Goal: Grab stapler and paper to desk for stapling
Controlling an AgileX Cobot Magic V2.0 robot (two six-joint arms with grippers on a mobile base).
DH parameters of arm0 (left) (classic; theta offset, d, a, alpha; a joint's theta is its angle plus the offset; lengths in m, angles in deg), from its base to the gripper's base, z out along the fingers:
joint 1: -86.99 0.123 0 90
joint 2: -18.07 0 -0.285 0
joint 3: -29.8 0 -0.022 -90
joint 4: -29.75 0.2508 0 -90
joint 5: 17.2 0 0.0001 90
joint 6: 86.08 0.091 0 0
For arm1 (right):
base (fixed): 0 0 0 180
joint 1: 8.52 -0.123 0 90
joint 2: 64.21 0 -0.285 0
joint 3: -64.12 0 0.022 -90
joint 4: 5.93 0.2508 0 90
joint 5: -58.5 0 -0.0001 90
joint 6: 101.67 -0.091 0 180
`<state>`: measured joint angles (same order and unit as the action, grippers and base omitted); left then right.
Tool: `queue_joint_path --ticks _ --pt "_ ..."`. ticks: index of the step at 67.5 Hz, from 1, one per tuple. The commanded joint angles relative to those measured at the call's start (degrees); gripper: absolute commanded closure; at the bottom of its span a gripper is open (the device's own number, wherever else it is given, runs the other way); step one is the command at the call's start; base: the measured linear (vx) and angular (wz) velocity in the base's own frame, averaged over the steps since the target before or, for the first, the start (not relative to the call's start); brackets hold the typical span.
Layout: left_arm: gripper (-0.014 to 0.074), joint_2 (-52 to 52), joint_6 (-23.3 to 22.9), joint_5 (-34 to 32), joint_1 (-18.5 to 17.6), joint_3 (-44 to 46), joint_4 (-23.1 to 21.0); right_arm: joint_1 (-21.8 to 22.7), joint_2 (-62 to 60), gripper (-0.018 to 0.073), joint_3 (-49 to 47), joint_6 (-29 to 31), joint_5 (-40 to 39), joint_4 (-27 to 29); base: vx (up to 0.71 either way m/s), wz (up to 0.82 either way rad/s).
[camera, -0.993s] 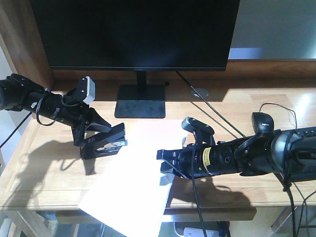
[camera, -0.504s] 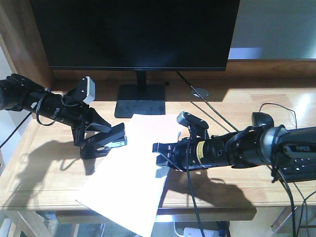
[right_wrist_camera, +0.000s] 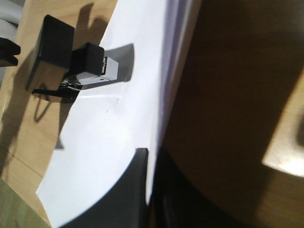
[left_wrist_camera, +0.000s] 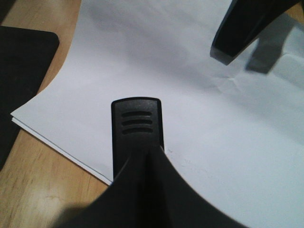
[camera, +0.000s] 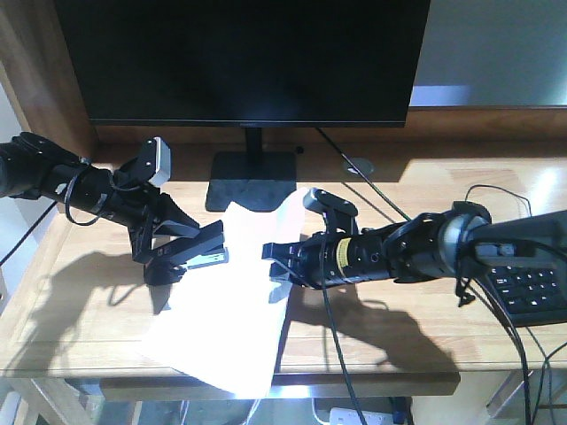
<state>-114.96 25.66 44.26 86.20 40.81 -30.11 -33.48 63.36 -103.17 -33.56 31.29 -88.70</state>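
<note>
Left side first: my left gripper is clamped on the stapler, fingers pinching its rear body. The nose points right. It sits low over the desk and throws a shadow on the wood below. In the left wrist view the stapler's black ribbed top reaches over the left edge of the paper. I can't tell whether the sheet is actually inside its mouth. The right wrist view shows the silvery front of the stapler just at that edge.

Middle: the paper lies on the desk in front of the monitor stand. Its near corner hangs over the front edge of the desk. The far right corner is lifted and buckled. The monitor stands behind, dark screen.

Right of the sheet: my right gripper is closed on the paper's right edge. In the right wrist view one finger is on top of the paper and the other is underneath in shadow. The dark fingertip of the right gripper shows at the top of the left wrist view, above the sheet.

Far right: a black keyboard partly under my right arm, cables trailing across the desk.
</note>
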Motion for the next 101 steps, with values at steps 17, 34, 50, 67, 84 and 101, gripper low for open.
queue_joint_path --ticks 17,34,50,67,84,101 --pt "0.0603 3.35 -0.57 1.74 -0.12 1.39 -3.35 0.07 -1.03 0.0561 -6.23 0.75 -3.59 -2.79 0.00 0.00" --pt "0.0603 3.35 -0.57 1.74 -0.12 1.39 -3.35 0.07 -2.04 0.0561 -6.23 1.06 0.66 -2.53 0.00 0.00" --pt "0.0603 3.35 -0.57 1.74 -0.12 1.39 -3.35 0.07 -2.08 0.0559 -6.23 1.06 6.04 0.61 0.00 0.00" --pt "0.0603 3.35 -0.57 1.74 -0.12 1.39 -3.35 0.07 -2.08 0.0537 -6.23 1.73 9.20 0.78 0.00 0.00" --pt "0.0603 3.35 -0.57 1.74 -0.12 1.39 -3.35 0.07 -1.35 0.0424 -8.81 2.32 7.44 1.65 0.00 0.00" --pt "0.0603 3.35 -0.57 1.74 -0.12 1.39 -3.35 0.07 -0.54 0.0186 -10.72 2.27 7.68 2.61 0.00 0.00"
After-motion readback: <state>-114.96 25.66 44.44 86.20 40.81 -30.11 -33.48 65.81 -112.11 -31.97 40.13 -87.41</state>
